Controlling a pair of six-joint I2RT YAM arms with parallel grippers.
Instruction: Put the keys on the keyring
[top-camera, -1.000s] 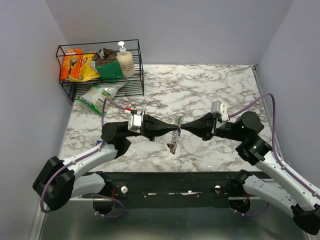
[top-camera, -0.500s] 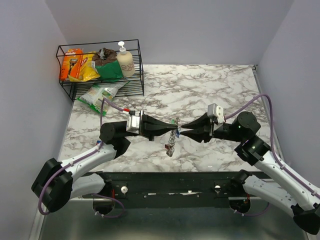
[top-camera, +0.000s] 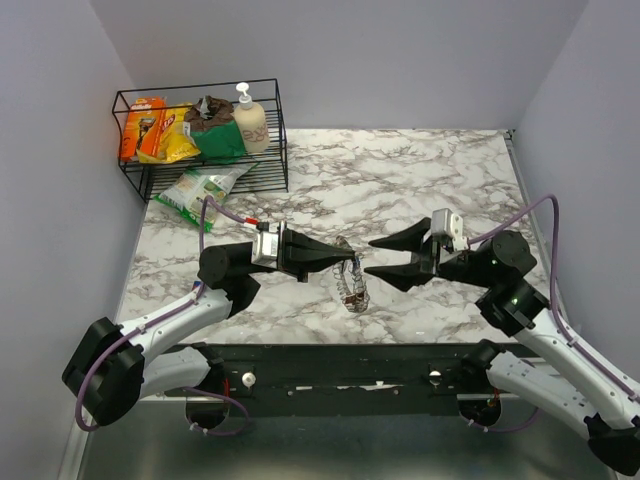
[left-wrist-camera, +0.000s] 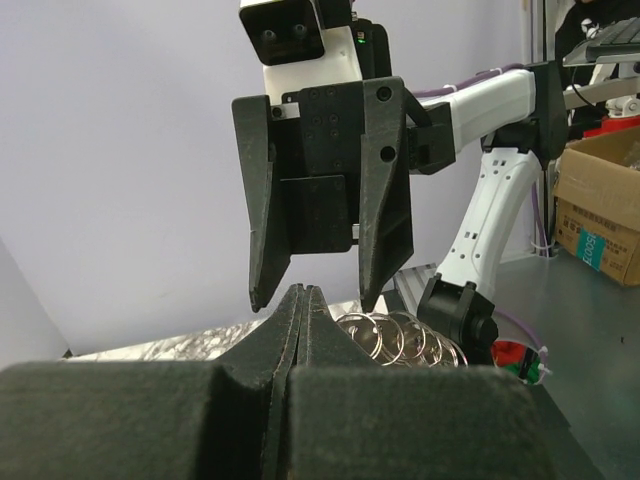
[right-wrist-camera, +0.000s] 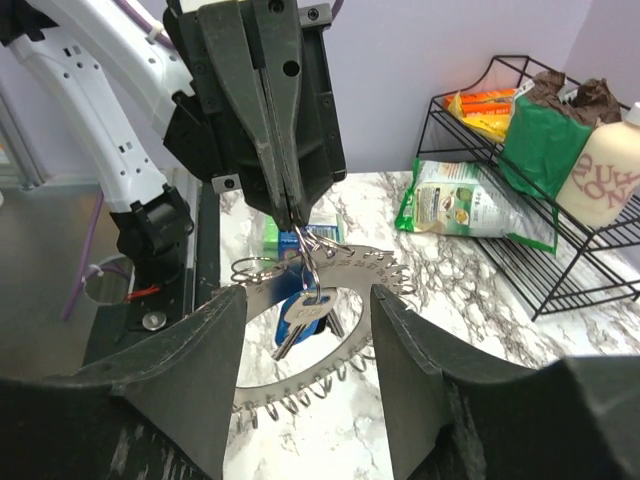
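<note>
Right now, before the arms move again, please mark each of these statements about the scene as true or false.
1. The left pincer is shut, and the keyring hangs from its tip. True.
2. The right pincer is shut on a key. False: it stands open, holds nothing and is apart from the keyring.
3. A blue-headed key hangs just below the left pincer's tip. True.
4. The soap bottle stands on the marble table. False: it stands inside the wire basket at the far left.
</note>
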